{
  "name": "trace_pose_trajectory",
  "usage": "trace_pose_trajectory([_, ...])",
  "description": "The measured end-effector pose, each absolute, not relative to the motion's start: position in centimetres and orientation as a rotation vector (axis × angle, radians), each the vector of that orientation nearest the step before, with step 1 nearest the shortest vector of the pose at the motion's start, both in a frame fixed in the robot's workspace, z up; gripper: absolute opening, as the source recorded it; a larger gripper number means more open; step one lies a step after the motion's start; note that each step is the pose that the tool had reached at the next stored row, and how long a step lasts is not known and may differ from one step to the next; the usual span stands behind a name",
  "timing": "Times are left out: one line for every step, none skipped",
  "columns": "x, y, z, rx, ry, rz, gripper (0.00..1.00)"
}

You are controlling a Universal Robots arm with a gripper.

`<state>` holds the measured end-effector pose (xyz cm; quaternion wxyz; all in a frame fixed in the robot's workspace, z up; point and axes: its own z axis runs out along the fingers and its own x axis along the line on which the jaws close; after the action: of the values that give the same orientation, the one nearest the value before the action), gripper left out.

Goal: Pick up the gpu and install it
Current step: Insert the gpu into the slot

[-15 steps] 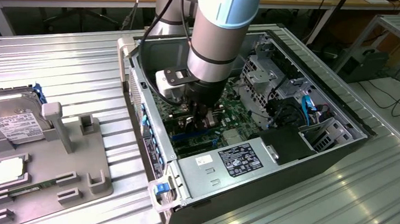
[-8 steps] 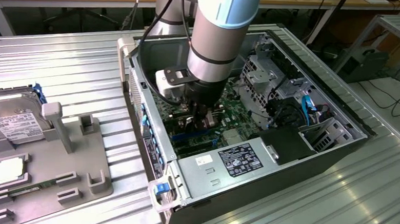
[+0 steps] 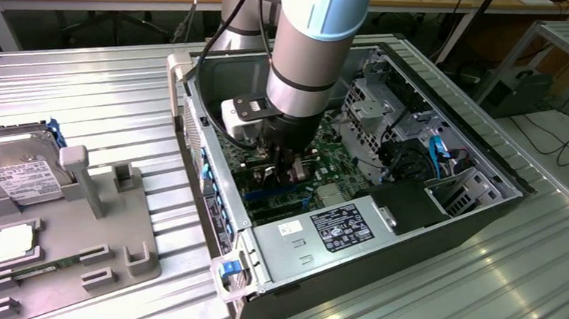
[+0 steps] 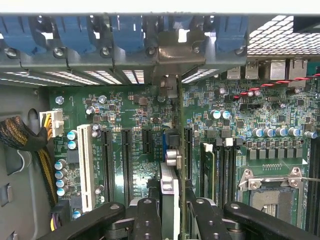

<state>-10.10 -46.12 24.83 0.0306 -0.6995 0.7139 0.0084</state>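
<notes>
My hand [image 4: 172, 212] gripped the thin flat black gpu card [image 4: 170, 167] between narrow fingers (upright, edge-on). It stood over the green motherboard [image 4: 125, 165], among its slots, inside the open grey metal computer case [image 3: 260, 253].

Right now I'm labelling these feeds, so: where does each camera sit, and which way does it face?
Exterior view: off the arm, high up, looking down into the open computer case; the arm shows.
Wrist view: on the wrist, facing down at the motherboard; the end effector shows, closed around the gpu.
Shared: the motherboard and the end effector.
</notes>
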Motion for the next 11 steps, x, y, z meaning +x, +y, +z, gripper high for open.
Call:
trace_pose_trajectory([-10.1,-46.12,24.83,-2.156,2.2,0.026,0.28])
trace_pose_trajectory([-10.1,-46.12,24.83,-2.155,2.201,0.026,0.28])
trace_pose_trajectory([-10.08,-46.12,24.83,-2.155,2.201,0.026,0.28])
trace_pose_trajectory([-10.05,-46.12,24.82,-2.154,2.202,0.026,0.28])
trace_pose_trajectory([-10.01,-46.12,24.82,-2.153,2.203,0.026,0.28])
trace_pose_trajectory([-9.97,-46.12,24.82,-2.152,2.203,0.026,0.28])
trace_pose_trajectory([-9.95,-46.12,24.82,-2.151,2.205,0.026,0.28])
trace_pose_trajectory([-9.93,-46.12,24.83,-2.149,2.207,0.026,0.28])
trace_pose_trajectory([-9.93,-46.12,24.83,-2.149,2.207,0.026,0.28])
trace_pose_trajectory([-9.93,-46.12,24.83,-2.149,2.207,0.026,0.28])
trace_pose_trajectory([-9.93,-46.12,24.83,-2.149,2.207,0.026,0.28])
